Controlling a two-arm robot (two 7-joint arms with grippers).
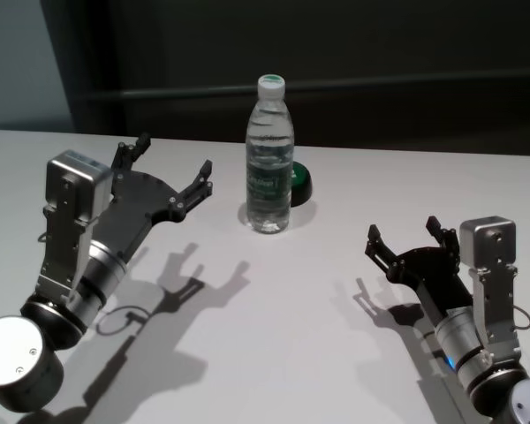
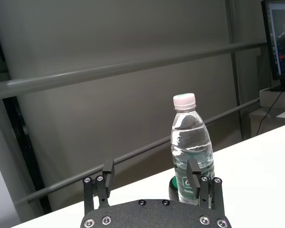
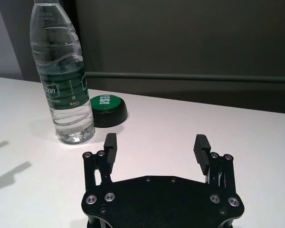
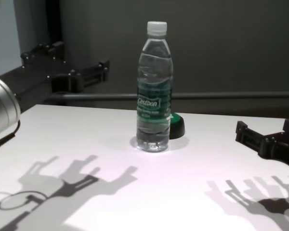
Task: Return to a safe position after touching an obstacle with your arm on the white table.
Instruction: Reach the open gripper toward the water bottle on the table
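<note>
Both end effectors, left [image 1: 170,170] and right [image 1: 405,237], spread open, flanking upright "Cestbon"-labelled bottle [image 1: 270,157] on white table [image 1: 300,336].

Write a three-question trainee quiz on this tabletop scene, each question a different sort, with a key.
1. True or false: the water bottle stands upright on the white table.
2. Multiple choice: the round black-and-green puck sits A) on top of the bottle's cap, B) on the table close beside the bottle's base, C) in the right gripper.
3. Short answer: in what state are the jaws of the left gripper and the right gripper, and does either hold anything?

Key
1. True.
2. B.
3. Both sets of jaws are open and empty; the left gripper is raised left of the bottle, the right sits low to its right.
</note>
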